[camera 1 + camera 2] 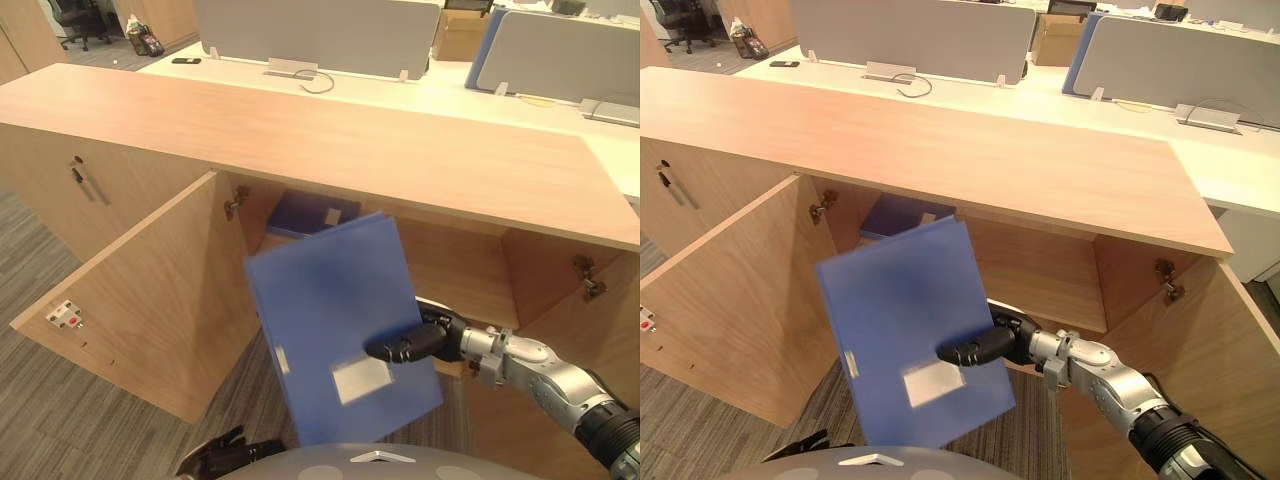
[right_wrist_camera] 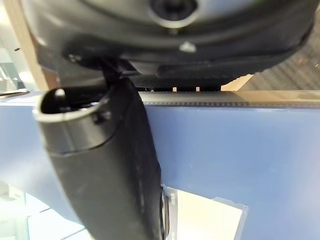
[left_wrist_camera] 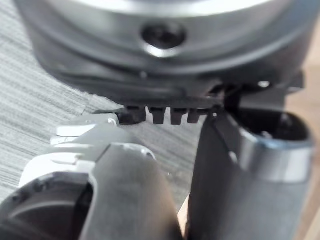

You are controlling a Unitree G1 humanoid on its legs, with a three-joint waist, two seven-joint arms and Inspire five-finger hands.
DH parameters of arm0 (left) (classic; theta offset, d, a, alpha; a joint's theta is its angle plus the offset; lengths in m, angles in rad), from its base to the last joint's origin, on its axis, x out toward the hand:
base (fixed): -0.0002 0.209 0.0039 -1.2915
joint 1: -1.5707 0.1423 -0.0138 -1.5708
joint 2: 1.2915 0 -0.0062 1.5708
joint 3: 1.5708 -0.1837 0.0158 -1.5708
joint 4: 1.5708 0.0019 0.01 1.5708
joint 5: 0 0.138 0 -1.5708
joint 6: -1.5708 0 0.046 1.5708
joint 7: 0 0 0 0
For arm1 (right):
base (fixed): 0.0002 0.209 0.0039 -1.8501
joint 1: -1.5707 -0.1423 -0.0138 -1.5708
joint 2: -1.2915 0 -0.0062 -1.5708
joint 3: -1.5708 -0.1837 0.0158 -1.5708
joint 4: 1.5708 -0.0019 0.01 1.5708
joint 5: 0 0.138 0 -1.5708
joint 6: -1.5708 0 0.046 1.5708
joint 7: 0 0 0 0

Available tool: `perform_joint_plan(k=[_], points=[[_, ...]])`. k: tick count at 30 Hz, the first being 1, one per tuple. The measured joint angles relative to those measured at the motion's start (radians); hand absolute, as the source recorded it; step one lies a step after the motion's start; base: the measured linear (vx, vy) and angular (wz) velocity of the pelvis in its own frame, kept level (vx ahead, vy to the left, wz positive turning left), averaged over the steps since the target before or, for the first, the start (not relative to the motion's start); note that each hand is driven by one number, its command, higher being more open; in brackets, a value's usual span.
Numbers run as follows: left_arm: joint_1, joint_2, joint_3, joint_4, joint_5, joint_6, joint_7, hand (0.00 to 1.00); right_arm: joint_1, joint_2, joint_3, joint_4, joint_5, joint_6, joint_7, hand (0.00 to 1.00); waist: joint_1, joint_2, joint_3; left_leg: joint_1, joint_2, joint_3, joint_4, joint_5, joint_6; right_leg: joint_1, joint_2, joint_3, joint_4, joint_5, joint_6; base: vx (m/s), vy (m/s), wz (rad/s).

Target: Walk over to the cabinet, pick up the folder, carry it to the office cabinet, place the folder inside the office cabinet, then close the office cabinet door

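Folder (image 1: 340, 320) — the blue one — hangs tilted just in front of the office cabinet (image 1: 300, 130), its top corner at the open compartment. Your right robot hand (image 1: 410, 345) is grasping its edge, thumb across the front face beside the clear label pocket (image 1: 362, 380). Deeper inside the office cabinet lies a second blue folder (image 1: 305, 213). The cabinet door (image 1: 150, 300) stands wide open. Your left robot hand (image 1: 225, 455) sits low before the office cabinet — open and empty.
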Motion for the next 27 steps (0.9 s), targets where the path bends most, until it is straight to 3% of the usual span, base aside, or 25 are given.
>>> perform_joint_plan(k=[5, 10, 11, 13, 17, 20, 24, 27], points=[[0.003, -0.058, 0.139, 0.038, 0.059, -0.002, 0.053, 1.00, -0.005, 0.106, -0.127, 0.132, -0.104, 0.000, -0.075, 0.00, 0.002, 0.024, 0.011, 0.007, 0.000, -0.001, 0.000, 0.000, 0.000, 0.004, -0.001, -0.001, 0.003, -0.014, -0.003, 0.00, 0.006, 0.00], [0.011, -0.092, 0.192, 0.037, 0.066, 0.001, 0.077, 1.00, -0.033, 0.176, -0.162, 0.226, -0.234, -0.007, -0.128, 0.00, -0.001, 0.037, 0.015, 0.009, 0.001, -0.009, 0.000, -0.001, 0.000, 0.008, 0.000, -0.013, 0.004, -0.022, -0.004, 0.01, -0.001, 0.03], [0.010, -0.097, 0.202, 0.037, 0.066, 0.001, 0.082, 1.00, -0.042, 0.212, -0.178, 0.269, -0.256, -0.007, -0.145, 0.00, 0.000, 0.038, 0.017, 0.009, 0.001, -0.012, 0.000, -0.001, 0.000, 0.009, 0.000, -0.015, 0.003, -0.023, -0.004, 0.03, -0.002, 0.13], [0.004, -0.115, 0.216, 0.036, 0.054, 0.004, 0.106, 1.00, -0.080, 0.380, -0.290, 0.433, -0.254, -0.007, -0.266, 0.00, 0.002, 0.046, 0.030, 0.006, 0.000, -0.027, 0.000, -0.001, 0.000, 0.015, 0.000, -0.027, 0.003, -0.028, -0.004, 0.03, -0.001, 0.18], [-0.015, -0.125, 0.219, 0.034, 0.018, 0.007, 0.141, 1.00, -0.155, 0.550, -0.453, 0.589, -0.080, -0.013, -0.432, 0.00, 0.012, 0.054, 0.041, -0.004, -0.003, -0.043, 0.000, -0.001, 0.001, 0.019, -0.001, -0.042, -0.001, -0.022, 0.000, 0.04, 0.001, 0.13], [-0.042, -0.127, 0.219, 0.025, -0.019, 0.008, 0.179, 1.00, -0.230, 0.633, -0.544, 0.698, 0.149, -0.077, -0.524, 0.00, 0.029, 0.059, 0.059, -0.001, -0.009, -0.055, 0.000, 0.000, 0.005, 0.031, -0.001, -0.058, -0.008, -0.020, 0.000, 0.05, -0.001, 0.12], [-0.061, -0.154, 0.231, -0.024, -0.060, 0.004, 0.228, 1.00, -0.333, 0.706, -0.628, 0.819, 0.414, -0.175, -0.576, 0.00, 0.038, 0.072, 0.085, -0.001, -0.013, -0.065, 0.000, 0.002, 0.007, 0.044, -0.002, -0.068, -0.010, -0.021, -0.001, 0.03, 0.004, 0.09], [-0.087, -0.167, 0.230, -0.024, -0.068, 0.002, 0.249, 1.00, -0.360, 0.723, -0.644, 0.887, 0.544, -0.195, -0.584, 0.00, 0.055, 0.071, 0.096, 0.000, -0.014, -0.073, 0.000, 0.003, 0.007, 0.050, -0.002, -0.077, -0.010, -0.024, -0.003, 0.02, -0.001, 0.09]])
